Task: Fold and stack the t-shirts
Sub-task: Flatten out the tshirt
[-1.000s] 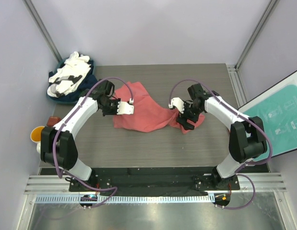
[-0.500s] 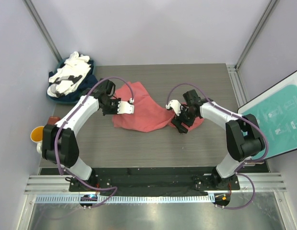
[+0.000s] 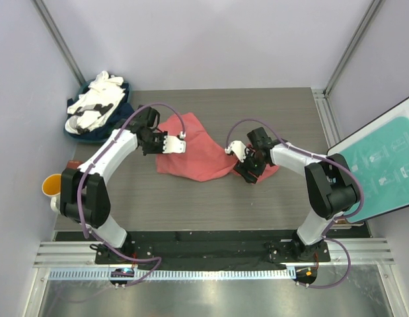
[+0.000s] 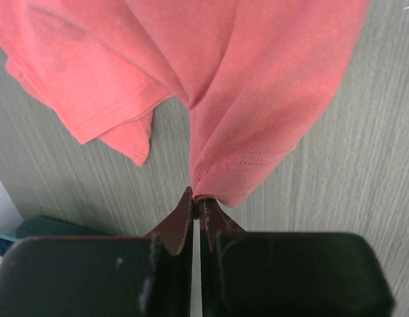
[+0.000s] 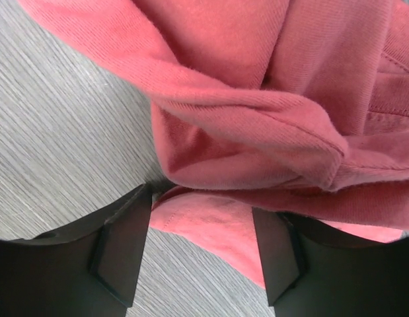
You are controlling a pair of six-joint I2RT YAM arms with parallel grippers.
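Pile of white and navy tees (image 3: 96, 107) sits bunched at the far left corner, with an orange mug (image 3: 51, 185) nearer on that side, both out of play right now. The left gripper (image 4: 197, 198) is pinched tight on a hem corner at the left side of the coral-red tee (image 3: 199, 158), which lies rumpled mid-table (image 3: 191, 205). Over on the right, the right gripper (image 5: 201, 208) has its jaws apart, straddling a lumpy fold at the shirt's right edge, with nothing clamped yet.

My take: this is the spread-it-flat step before any folding. For the right side I'd want only a single edge layer between the fingers, not that whole bunched roll, or the shirt will come up twisted. Get low to the table, close firmly, then lift both corners together and pull apart evenly so the cloth hangs straight. One-sided tugging could yank the hem out of the left pinch.
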